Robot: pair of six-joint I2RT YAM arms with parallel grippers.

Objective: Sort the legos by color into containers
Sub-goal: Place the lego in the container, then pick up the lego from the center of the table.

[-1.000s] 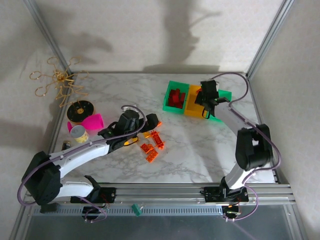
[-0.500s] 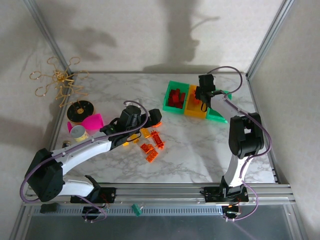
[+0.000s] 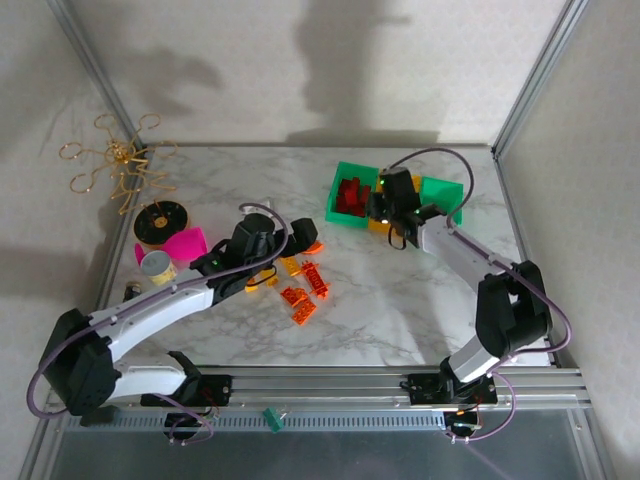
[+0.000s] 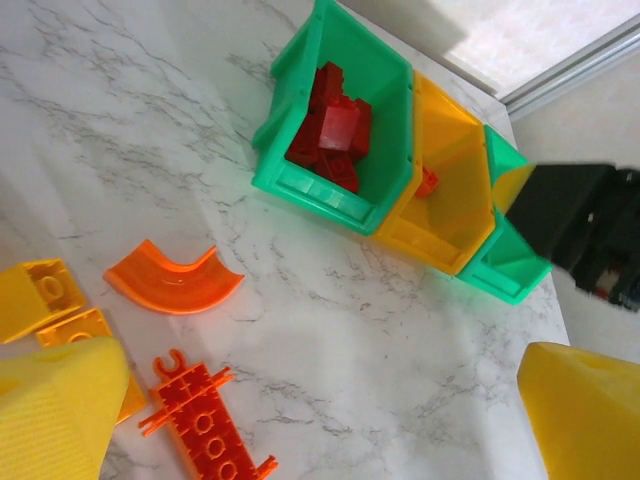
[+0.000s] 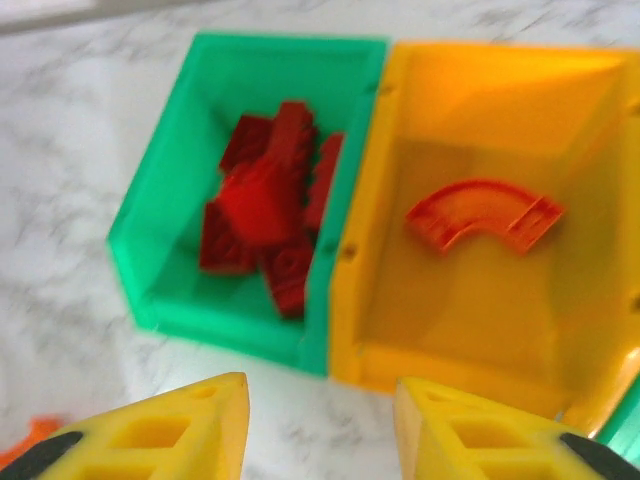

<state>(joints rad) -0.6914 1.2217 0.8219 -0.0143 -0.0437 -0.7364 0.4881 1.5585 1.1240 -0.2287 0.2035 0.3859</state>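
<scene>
Right wrist shows a curved orange lego (image 5: 483,212) inside the orange-yellow bin (image 5: 470,325)

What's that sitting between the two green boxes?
An orange-yellow bin, holding one curved orange brick. The left wrist view shows it between the green bin of red bricks and the other green bin.

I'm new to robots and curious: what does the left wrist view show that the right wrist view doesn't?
Left wrist: on the table, a loose orange curve, yellow bricks, and a second green bin. Right wrist: the whole curved piece lying inside the orange bin. Both: the green bin of red bricks beside the orange bin.
</scene>
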